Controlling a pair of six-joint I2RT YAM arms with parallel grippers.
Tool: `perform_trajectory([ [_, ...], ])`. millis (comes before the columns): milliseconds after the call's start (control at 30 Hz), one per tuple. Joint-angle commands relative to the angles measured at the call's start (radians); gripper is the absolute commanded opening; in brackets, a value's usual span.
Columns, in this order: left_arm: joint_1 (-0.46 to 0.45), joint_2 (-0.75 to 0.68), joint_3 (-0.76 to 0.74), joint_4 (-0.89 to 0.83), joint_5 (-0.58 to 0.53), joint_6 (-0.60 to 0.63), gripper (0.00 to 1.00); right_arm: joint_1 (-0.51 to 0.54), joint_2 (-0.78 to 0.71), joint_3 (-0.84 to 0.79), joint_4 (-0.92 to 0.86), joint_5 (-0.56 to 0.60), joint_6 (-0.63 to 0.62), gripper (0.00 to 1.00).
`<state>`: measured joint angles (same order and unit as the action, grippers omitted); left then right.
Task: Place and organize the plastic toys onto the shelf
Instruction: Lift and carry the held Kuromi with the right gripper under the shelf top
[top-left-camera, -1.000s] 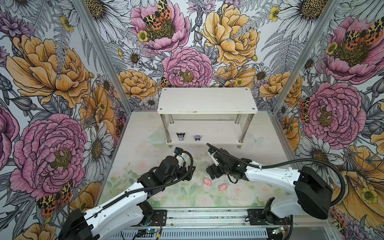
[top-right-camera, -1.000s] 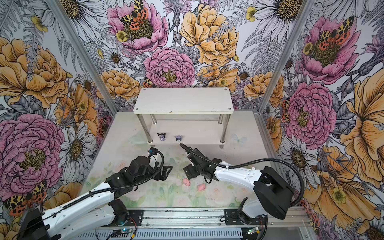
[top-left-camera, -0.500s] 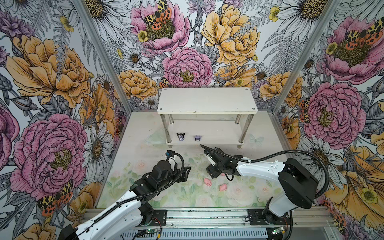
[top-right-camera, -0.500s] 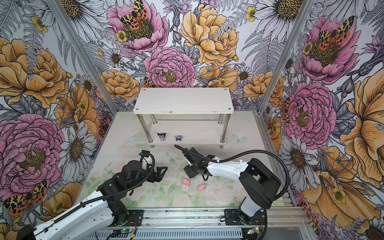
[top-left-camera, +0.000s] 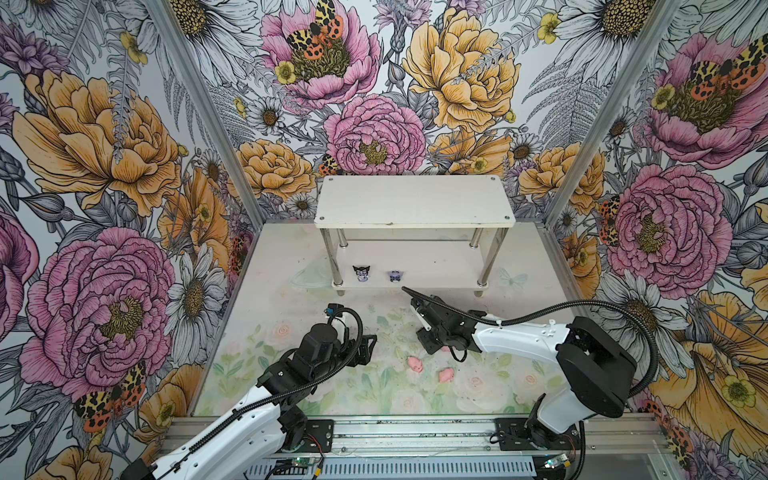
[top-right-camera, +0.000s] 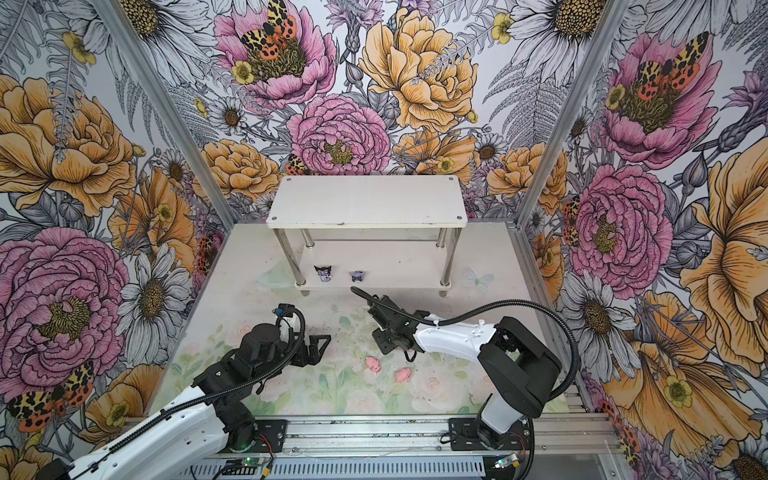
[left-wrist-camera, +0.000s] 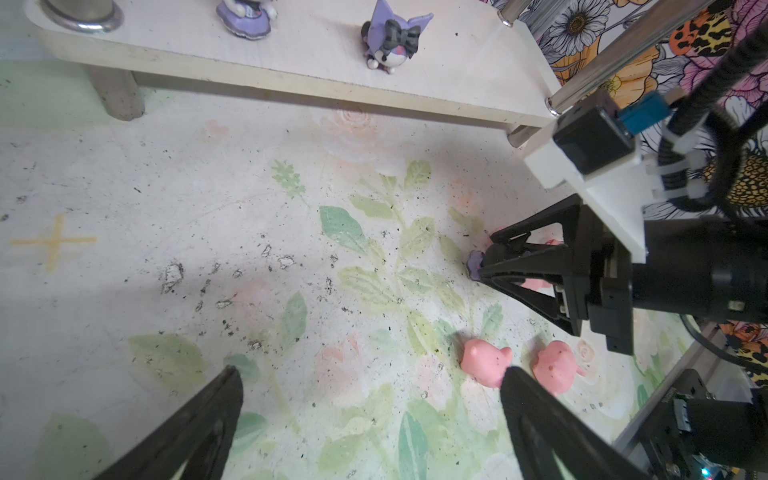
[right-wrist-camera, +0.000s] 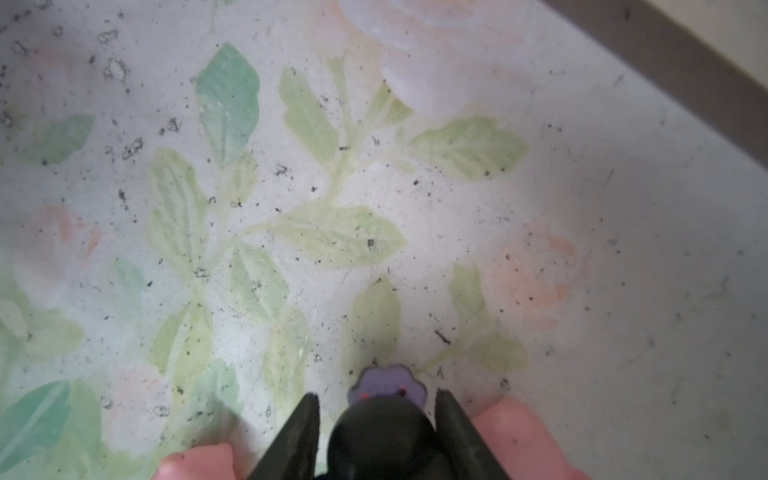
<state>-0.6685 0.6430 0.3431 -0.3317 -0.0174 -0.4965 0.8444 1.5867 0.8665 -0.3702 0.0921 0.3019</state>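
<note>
**Flower-printed table (top-left-camera: 282, 299) with a white two-tier shelf (top-left-camera: 415, 203) standing at its back**

On the shelf's lower tier, toward its left end in both top views, a black-eared figure (top-left-camera: 360, 273) and a lavender figure (top-left-camera: 395, 275) are stood side by side, slightly apart. In front of the shelf and well clear of it, a pink pig (top-left-camera: 415, 364) and a second pig (top-left-camera: 445, 375) are laid near each other on the table. Nearer the shelf, a third figure (right-wrist-camera: 386, 384) is seen down at the tabletop.

No words, brand names or numbers can be read in any view. The one sign is a faint yellow cross (left-wrist-camera: 54, 241), shaped like a plus, marked on the pale table surface (left-wrist-camera: 124, 187) in the left wrist view
</note>
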Motion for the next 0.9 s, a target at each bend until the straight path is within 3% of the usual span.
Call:
perform_trajectory([
  [0, 0.012, -0.007, -0.017, 0.031, 0.016, -0.013, 0.99, -0.007, -0.02, -0.006, 0.007, 0.054, 0.057, 0.34],
  [200, 0.022, -0.002, -0.027, 0.05, 0.017, -0.007, 0.99, -0.014, -0.069, 0.025, -0.011, 0.102, 0.121, 0.28],
  [433, 0.037, -0.001, -0.042, 0.065, 0.029, -0.004, 0.99, -0.114, -0.058, 0.227, -0.175, 0.14, 0.222, 0.29],
  [633, 0.061, -0.011, -0.053, 0.074, 0.055, 0.0, 0.99, -0.215, 0.048, 0.419, -0.267, 0.087, 0.25, 0.29],
  [867, 0.088, -0.036, -0.064, 0.077, 0.088, -0.002, 0.99, -0.231, 0.193, 0.558, -0.341, 0.096, 0.255, 0.28],
])
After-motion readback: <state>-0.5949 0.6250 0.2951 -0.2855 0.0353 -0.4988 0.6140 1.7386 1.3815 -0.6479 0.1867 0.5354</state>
